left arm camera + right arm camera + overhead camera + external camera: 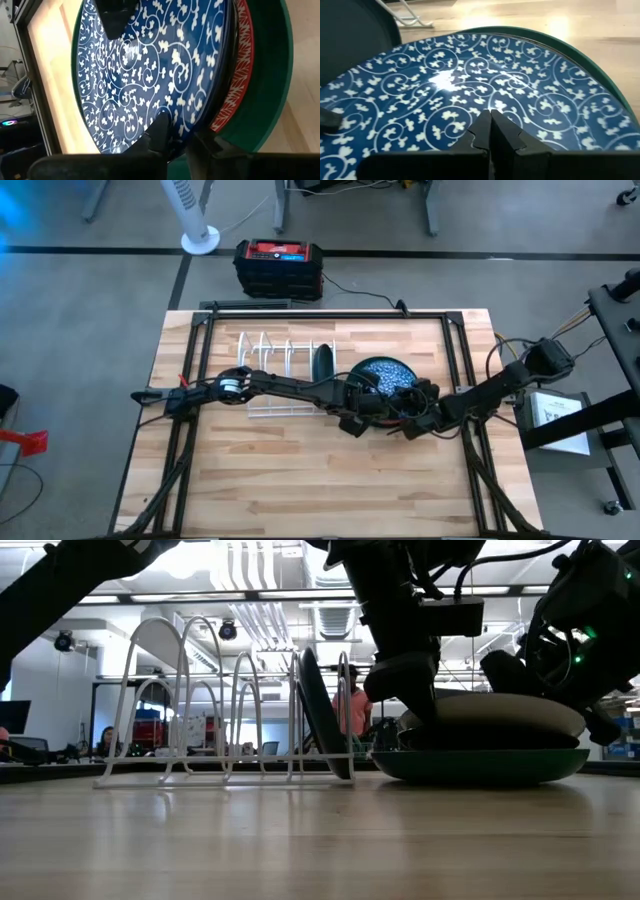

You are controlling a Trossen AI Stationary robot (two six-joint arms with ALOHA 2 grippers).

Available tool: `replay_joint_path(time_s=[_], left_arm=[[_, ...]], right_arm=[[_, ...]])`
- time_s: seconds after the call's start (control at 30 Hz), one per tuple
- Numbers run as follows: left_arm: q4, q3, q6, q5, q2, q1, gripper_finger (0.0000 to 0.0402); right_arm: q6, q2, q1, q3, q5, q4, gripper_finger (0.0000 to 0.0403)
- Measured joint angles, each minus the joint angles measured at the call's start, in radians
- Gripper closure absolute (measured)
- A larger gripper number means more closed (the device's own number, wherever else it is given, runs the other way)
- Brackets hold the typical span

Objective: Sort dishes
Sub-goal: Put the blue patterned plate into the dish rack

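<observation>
Left tool (176, 131) clamped on blue patterned plate (150, 65) rim at stack's 9 o'clock, red plate (239, 85) mostly hidden beneath, right tool (491, 129) pressed together at 3 o'clock, green plate (322, 715) upright in white rack (190, 700), tabletop (300, 470).

Lab: ceiling ducts (240, 580), workstations.

Red plate (239, 82) mostly under blue plate (155, 70)

No text, label or number could be read anywhere. The white sheet (556, 416) beside the table's right edge carried print too small to read.
</observation>
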Motion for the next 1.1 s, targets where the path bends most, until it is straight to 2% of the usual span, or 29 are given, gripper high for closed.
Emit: replay_joint_path(time_s=[0.9, 1.1], left_arm=[[-0.015, -0.004, -0.058, -0.008, 0.003, -0.018, 0.0384], [-0.017, -0.004, -0.066, -0.008, 0.004, -0.023, 0.0386]], right_arm=[[-0.091, -0.058, 0.002, 0.02, 0.044, -0.006, 0.0402], [-0.1, -0.058, 0.002, 0.035, 0.061, -0.008, 0.0381]])
